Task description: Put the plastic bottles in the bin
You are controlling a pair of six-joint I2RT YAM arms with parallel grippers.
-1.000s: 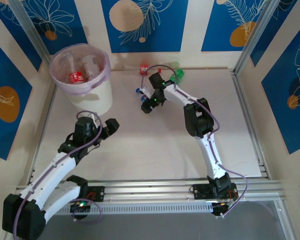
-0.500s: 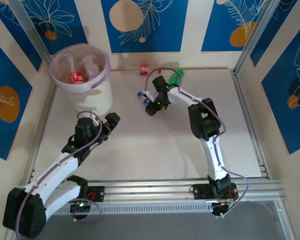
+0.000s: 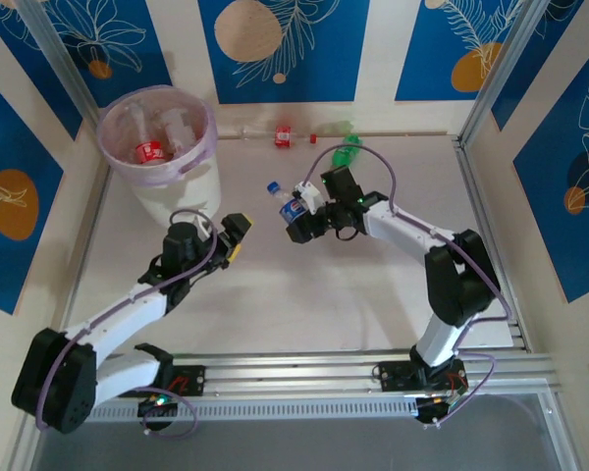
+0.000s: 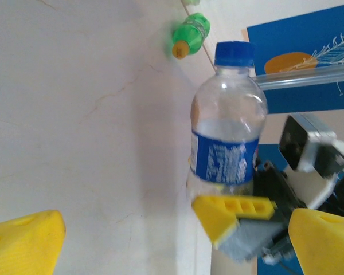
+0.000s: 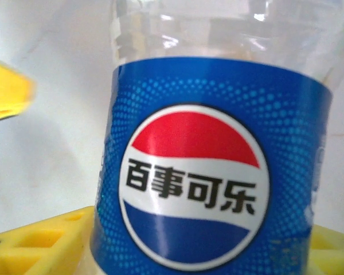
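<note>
My right claw (image 3: 299, 224) is clamped on a clear bottle (image 3: 287, 201) with a blue label and blue cap, held over the middle of the desk (image 3: 373, 294). Its long axis slants, cap toward the far-left corner where the bin (image 3: 191, 191) stands. My left claw (image 3: 234, 234) gapes wide nearby.

Blue-label bottle (image 5: 212, 160) cropped, binned bottles (image 3: 149, 151) indistinct

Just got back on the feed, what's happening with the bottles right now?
The right gripper has its jaws closed on a blue-label bottle, held near the middle of the table. The left gripper hangs open beside it, facing the bottle. Several bottles lie in the bin; a green bottle and a red-label bottle lie at the far edge.
</note>
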